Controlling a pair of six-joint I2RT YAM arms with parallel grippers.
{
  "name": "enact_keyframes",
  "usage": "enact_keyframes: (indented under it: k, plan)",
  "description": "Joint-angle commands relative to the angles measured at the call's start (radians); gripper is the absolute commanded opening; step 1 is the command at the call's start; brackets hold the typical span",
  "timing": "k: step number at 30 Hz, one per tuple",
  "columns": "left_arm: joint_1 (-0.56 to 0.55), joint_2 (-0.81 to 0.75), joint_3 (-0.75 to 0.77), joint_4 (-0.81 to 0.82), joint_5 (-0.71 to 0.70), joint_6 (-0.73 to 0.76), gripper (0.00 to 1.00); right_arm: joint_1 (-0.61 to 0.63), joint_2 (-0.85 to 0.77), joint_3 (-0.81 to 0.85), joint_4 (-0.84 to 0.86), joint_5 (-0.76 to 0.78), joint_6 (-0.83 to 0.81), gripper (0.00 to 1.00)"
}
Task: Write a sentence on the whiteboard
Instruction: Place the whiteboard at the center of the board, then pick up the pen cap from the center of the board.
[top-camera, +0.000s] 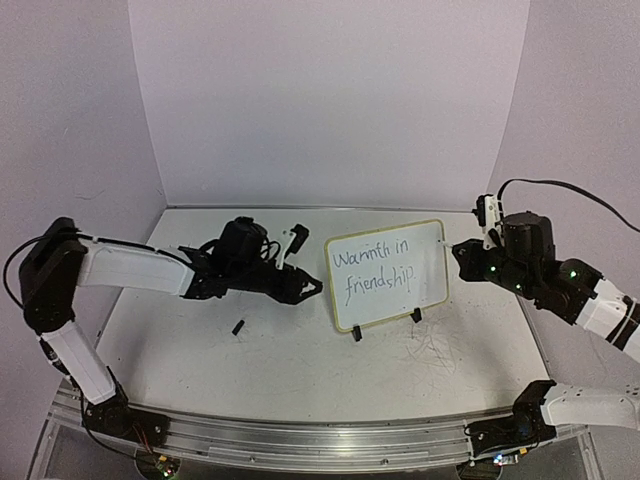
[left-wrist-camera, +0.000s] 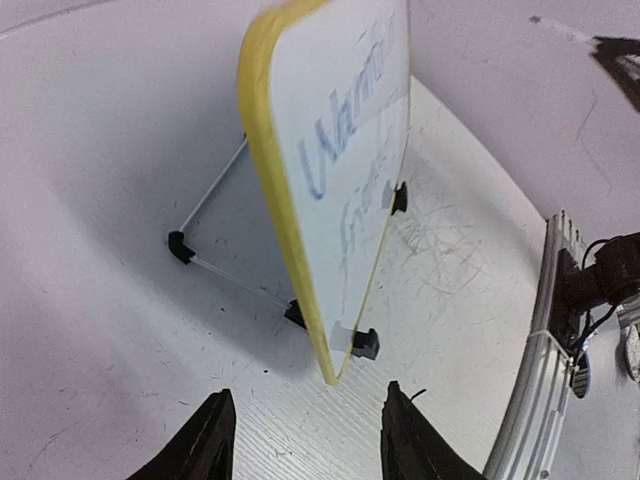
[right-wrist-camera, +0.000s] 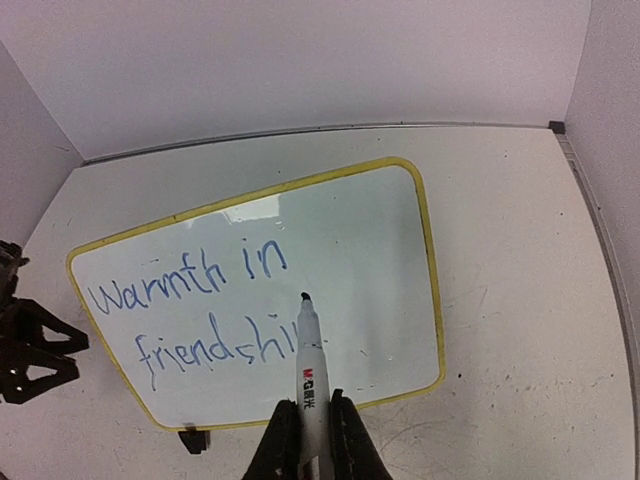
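small rectangular whiteboard with a pale-yellow frame (top-camera: 428, 275) stands propped on the scuffed grey bench (top-camera: 250, 370). the blue handwritten sentence (top-camera: 372, 258) fills two lines on it. right hand (right-wrist-camera: 310, 430) is clamped on a white marker pen (right-wrist-camera: 308, 365). the pen's long axis points at the board face, tip to the right of the upper line. contact cannot be told. left hand (left-wrist-camera: 306, 395) sits off the board's left edge, fingers apart, empty. right hand is judged better placed for any finishing stroke.
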Motion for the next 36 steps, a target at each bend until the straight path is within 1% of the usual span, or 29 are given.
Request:
enact_keyframes:
  k: [1,3,5,6,8,10,12,17,22,27,30,36]
  plan:
    - [-0.001,-0.285,-0.117,-0.092,-0.111,-0.055,0.53,-0.005,-0.001,0.075,-0.035,-0.018,-0.102,0.00]
    - [-0.001,-0.408,-0.186,-0.153,-0.168,-0.119,0.56,-0.005,0.003,0.081,-0.028,-0.018,-0.115,0.00]
    - [0.001,-0.510,-0.234,-0.251,-0.249,-0.213,0.60,-0.005,0.004,0.083,-0.016,-0.025,-0.126,0.00]
    - [0.004,-0.538,-0.242,-0.338,-0.317,-0.255,0.61,-0.005,0.002,0.083,-0.006,-0.030,-0.127,0.00]
    - [0.017,-0.570,-0.234,-0.487,-0.400,-0.358,0.62,-0.005,-0.003,0.086,0.014,-0.045,-0.129,0.00]
    - [0.035,-0.579,-0.226,-0.582,-0.415,-0.415,0.64,-0.005,-0.006,0.089,0.030,-0.070,-0.133,0.00]
    - [0.056,-0.569,-0.230,-0.621,-0.404,-0.450,0.66,-0.006,0.000,0.090,0.047,-0.098,-0.138,0.00]
    - [0.104,-0.467,-0.237,-0.626,-0.366,-0.416,0.66,-0.005,0.034,0.081,0.072,-0.186,-0.150,0.00]
    - [0.106,-0.275,-0.154,-0.620,-0.323,-0.319,0.62,-0.005,0.040,0.070,0.089,-0.231,-0.144,0.00]
    - [0.107,-0.145,-0.114,-0.604,-0.343,-0.260,0.52,-0.004,0.029,0.053,0.093,-0.223,-0.144,0.00]
    - [0.108,-0.076,-0.078,-0.603,-0.354,-0.229,0.49,-0.005,0.029,0.047,0.093,-0.228,-0.148,0.00]
    - [0.106,-0.014,-0.081,-0.602,-0.376,-0.214,0.40,-0.005,0.033,0.046,0.085,-0.236,-0.160,0.00]
